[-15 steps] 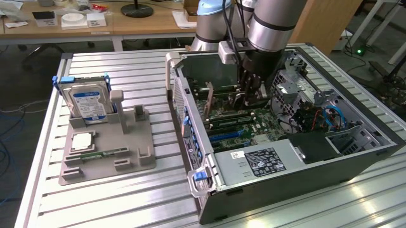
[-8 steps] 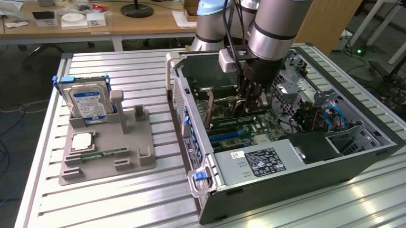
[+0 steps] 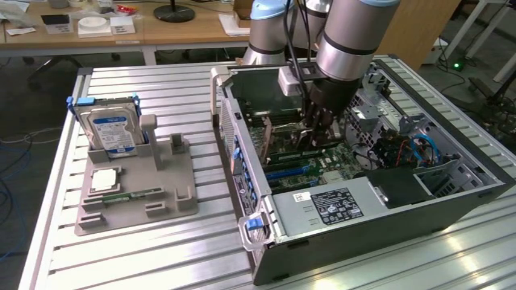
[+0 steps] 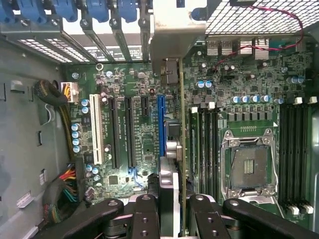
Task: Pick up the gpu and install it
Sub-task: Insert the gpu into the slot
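Ribbed aluminium table [image 3: 161, 260], wooden desks behind, carries an open dark metal tower case [image 3: 387, 229]. Arm [image 3: 354, 36] drops vertically inside, gripper [image 3: 318, 130] over the green motherboard [image 3: 330, 163]. Wrist view: black fingers [image 4: 144, 214] clamped on the thin gpu [image 4: 169, 191], held edge-on, silver bracket [image 4: 174, 35] at the rear slots, near a blue slot [image 4: 161, 124].

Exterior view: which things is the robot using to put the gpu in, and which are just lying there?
For the job:
gpu, held in the gripper
motherboard
computer case

Just lying about:
hard drive
memory stick
square chip
grey holder tray
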